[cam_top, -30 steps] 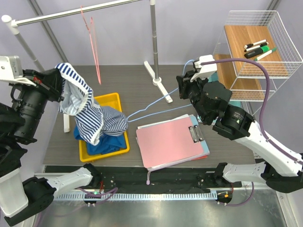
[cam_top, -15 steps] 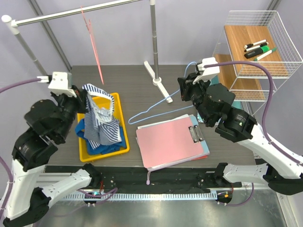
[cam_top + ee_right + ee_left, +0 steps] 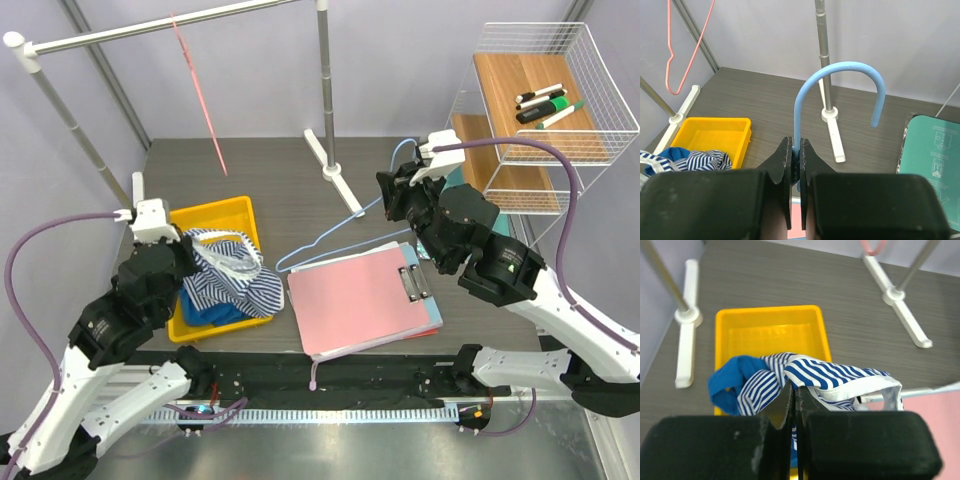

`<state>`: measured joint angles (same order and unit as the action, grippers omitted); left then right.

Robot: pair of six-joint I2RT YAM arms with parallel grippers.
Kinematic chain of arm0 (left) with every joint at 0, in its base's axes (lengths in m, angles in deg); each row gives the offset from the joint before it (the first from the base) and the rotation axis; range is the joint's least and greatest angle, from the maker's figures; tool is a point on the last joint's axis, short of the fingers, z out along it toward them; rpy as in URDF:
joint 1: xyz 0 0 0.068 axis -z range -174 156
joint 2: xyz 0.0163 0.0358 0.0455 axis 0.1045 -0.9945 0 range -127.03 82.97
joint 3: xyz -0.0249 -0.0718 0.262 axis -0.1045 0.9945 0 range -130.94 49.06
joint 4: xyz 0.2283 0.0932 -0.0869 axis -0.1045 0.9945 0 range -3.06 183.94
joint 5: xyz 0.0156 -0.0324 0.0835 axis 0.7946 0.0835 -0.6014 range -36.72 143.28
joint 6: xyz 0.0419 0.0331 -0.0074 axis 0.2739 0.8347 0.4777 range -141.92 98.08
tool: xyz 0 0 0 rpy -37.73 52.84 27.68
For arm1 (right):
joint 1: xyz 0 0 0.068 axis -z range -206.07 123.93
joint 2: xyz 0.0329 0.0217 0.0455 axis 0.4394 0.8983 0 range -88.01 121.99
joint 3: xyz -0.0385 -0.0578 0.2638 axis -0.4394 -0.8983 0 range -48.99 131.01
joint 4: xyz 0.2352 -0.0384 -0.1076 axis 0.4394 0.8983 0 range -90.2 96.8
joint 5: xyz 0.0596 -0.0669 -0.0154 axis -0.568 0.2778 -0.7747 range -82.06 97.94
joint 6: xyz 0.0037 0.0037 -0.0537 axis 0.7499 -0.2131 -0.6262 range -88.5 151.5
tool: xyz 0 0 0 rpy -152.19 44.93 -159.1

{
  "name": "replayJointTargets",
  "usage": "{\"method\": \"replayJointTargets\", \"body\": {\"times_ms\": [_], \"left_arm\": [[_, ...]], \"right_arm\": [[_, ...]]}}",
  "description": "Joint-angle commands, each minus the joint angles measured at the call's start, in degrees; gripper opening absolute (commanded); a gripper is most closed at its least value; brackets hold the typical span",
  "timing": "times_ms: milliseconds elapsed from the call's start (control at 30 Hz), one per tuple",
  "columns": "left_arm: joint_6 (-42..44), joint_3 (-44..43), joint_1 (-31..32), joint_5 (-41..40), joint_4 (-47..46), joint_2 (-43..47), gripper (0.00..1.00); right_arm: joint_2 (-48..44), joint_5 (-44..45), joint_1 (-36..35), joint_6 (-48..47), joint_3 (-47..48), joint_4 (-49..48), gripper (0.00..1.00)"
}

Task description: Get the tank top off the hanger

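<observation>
The blue-and-white striped tank top (image 3: 238, 278) hangs from my left gripper (image 3: 192, 258) over the yellow tray (image 3: 225, 213). The gripper is shut on a fold of it, as the left wrist view shows at the fingertips (image 3: 794, 386), with the tank top (image 3: 832, 374) spread to the right. My right gripper (image 3: 393, 196) is shut on the neck of the light blue hanger (image 3: 330, 234). Its hook (image 3: 840, 67) rises above the gripper (image 3: 796, 150). The hanger's left end reaches the tank top's edge; I cannot tell whether it is still inside.
A blue garment (image 3: 727, 385) lies in the tray under the tank top. A pink clipboard (image 3: 365, 300) lies at the front middle. A garment rack pole (image 3: 325, 80) with a red hanger (image 3: 200, 95) stands behind. A wire shelf (image 3: 540, 100) holds markers at the right.
My left arm has come down and forward with the tank top, from high at the left to just over the tray. The right gripper has kept the hanger nearly in place.
</observation>
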<state>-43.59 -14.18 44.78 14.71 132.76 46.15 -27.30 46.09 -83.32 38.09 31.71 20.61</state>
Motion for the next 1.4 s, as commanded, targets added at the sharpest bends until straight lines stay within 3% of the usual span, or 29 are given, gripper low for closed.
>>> {"method": "replayJointTargets", "body": {"times_ms": [0, 133, 367, 567, 733, 900, 1133, 1367], "left_arm": [[-8.9, 1.7, 0.1, -13.1, 4.8, -0.4, 0.00], [-10.5, 1.3, -3.1, -16.9, 7.6, -5.4, 0.00], [0.6, -9.8, -16.9, -15.8, 7.8, -7.3, 0.00], [6.6, -11.2, -18.0, -22.8, 6.4, -5.3, 0.00], [0.6, -4.4, -18.0, -12.6, 4.5, -5.7, 0.00], [-6.8, 5.0, -19.5, -0.8, 0.5, -12.7, 0.00], [-17.5, 10.2, -30.9, 12.2, -3.2, -17.3, 0.00], [-21.0, 14.2, -33.5, 25.6, -10.0, -23.0, 0.00]], "right_arm": [[-1.4, -0.9, 0.0, 1.1, -0.2, -3.1, 0.01], [-0.7, -1.8, 0.0, 1.1, -0.3, -3.2, 0.01], [-0.8, -3.6, 0.0, 1.1, -0.4, -2.9, 0.01], [-0.5, -4.7, 0.0, 0.7, 0.0, -2.4, 0.01], [-0.2, -4.8, 0.0, 0.2, -0.4, -2.5, 0.01], [-0.2, -5.0, 0.0, 0.4, -1.5, -3.0, 0.01], [-0.9, -6.2, 0.0, 1.3, -3.3, -3.2, 0.01], [-0.4, -8.8, 0.0, 3.0, -3.7, -2.2, 0.01]]}}
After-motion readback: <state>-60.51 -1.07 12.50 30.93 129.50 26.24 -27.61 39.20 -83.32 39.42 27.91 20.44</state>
